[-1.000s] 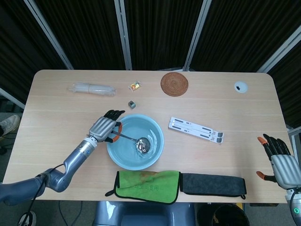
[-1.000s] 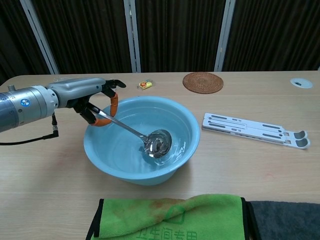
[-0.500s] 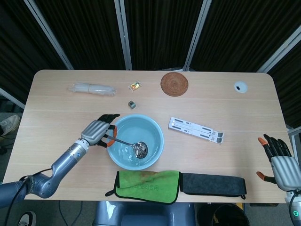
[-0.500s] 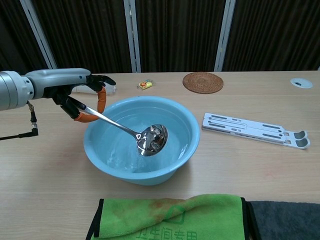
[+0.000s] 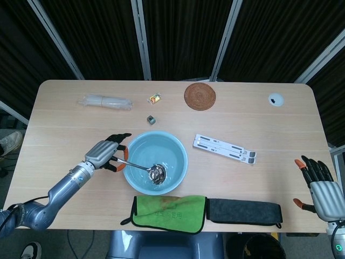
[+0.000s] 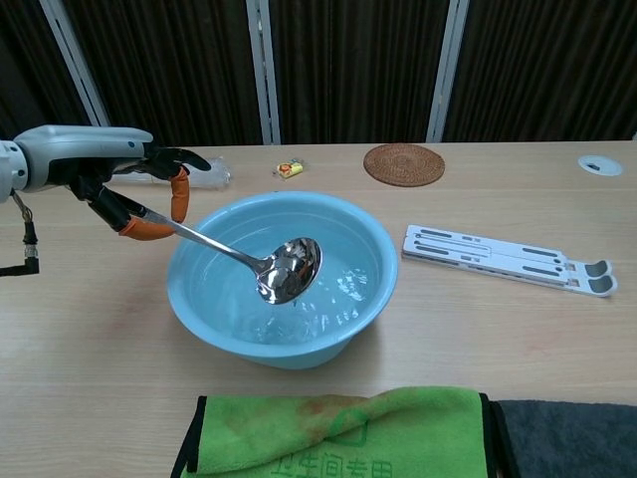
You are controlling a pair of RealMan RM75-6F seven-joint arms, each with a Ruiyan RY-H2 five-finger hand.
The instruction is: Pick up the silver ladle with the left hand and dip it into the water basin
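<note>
1. Left hand (image 6: 134,194): grasping the handle end of the ladle (image 6: 249,261), left of the basin (image 6: 373,289).
2. Ladle: bowl hangs above the water, inside the basin rim, tilted.
3. Right hand (image 5: 318,186): released, fingers spread, at the near right table edge, well apart.
4. Risk: thin handle may twist in the fingers; the bowl would tip and spill.
5. Risk: the shaft passes just over the left rim; a low sweep could knock or shift the basin.
6. Risk: drips may land on the green cloth (image 6: 328,438) nearby.
</note>
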